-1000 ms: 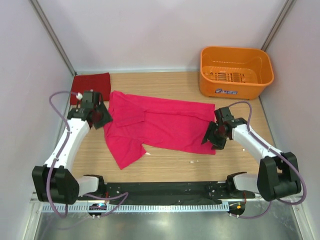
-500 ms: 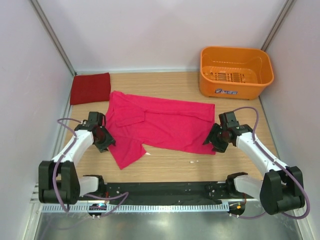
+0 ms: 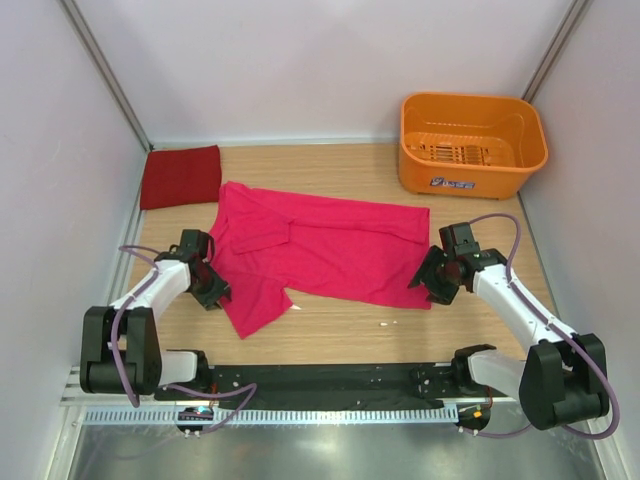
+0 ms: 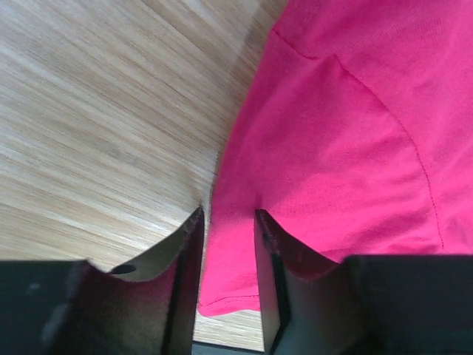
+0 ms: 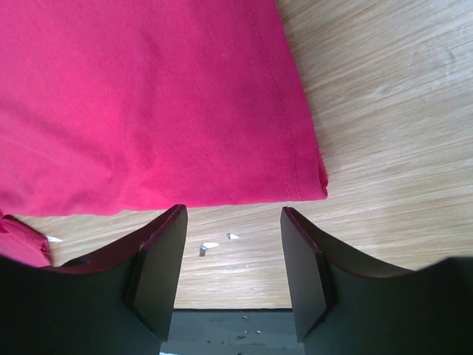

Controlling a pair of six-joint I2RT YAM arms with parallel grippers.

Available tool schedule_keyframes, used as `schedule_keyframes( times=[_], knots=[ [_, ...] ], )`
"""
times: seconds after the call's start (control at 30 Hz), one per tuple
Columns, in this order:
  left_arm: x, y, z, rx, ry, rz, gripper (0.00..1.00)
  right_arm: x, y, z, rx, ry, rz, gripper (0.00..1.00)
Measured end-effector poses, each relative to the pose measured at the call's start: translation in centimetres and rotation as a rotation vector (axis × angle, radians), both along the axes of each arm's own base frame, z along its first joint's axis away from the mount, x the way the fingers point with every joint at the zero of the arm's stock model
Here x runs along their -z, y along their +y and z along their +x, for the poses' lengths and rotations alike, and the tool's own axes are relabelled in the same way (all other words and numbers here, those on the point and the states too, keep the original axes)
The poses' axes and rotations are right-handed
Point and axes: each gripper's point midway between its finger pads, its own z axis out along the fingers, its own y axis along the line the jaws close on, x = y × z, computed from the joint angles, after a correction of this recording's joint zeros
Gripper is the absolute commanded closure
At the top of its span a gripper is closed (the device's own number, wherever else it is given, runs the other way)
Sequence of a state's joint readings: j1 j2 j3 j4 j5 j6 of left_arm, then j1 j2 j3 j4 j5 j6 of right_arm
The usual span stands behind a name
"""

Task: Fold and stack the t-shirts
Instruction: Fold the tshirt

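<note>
The magenta-pink t-shirt [image 3: 320, 245] lies spread on the wooden table, one sleeve pointing toward the near edge. The crimson t-shirt [image 3: 181, 176] lies folded flat at the far left. My left gripper [image 3: 210, 285] is low at the pink shirt's left edge. In the left wrist view its jaws stand narrowly apart [image 4: 229, 218] astride the sleeve cloth [image 4: 340, 133]. My right gripper [image 3: 430, 283] is open and empty at the shirt's near right corner. In the right wrist view [image 5: 233, 214] the hem [image 5: 148, 96] lies just beyond its fingertips.
An orange plastic basket [image 3: 500, 175] stands at the far right corner. Small white scraps [image 3: 388, 324] lie on the wood near the front; they also show in the right wrist view [image 5: 211, 245]. Grey walls close in on the left and right sides.
My left gripper has moved from the shirt's far left shoulder toward the near side, down to the left sleeve edge. My right gripper stayed nearly in place and stayed open.
</note>
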State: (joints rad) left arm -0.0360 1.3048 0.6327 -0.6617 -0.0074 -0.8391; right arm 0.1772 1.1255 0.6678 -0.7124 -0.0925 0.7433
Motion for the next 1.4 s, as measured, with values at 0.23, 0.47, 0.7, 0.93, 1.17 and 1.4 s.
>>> schedule_keyframes(
  times=[0.23,0.47,0.7,0.93,1.17,1.4],
  knots=[
    [0.1,0.4,-0.2,-0.035,0.015,-0.006,0.90,0.7,-0.8,-0.2,0.077,0.013,0.001,0.48],
    [0.0,0.4,-0.1,-0.033,0.010,-0.006,1.00,2.6,-1.5,-1.7,0.138,0.078,-0.004,0.50],
    [-0.5,0.4,0.0,-0.033,-0.016,-0.007,1.00,3.7,-2.0,-2.1,0.185,0.094,0.003,0.48],
    [-1.1,0.4,-0.2,-0.039,-0.030,-0.009,1.00,4.3,-2.3,-2.2,0.214,0.111,0.007,0.61],
    [-2.5,0.4,-0.5,-0.063,-0.072,-0.016,1.00,4.7,-2.1,-2.1,0.206,0.111,0.017,0.99],
    [-3.5,0.4,-1.5,-0.121,-0.076,-0.024,1.00,4.8,-2.0,-2.9,0.177,0.137,0.016,0.99]
  ],
)
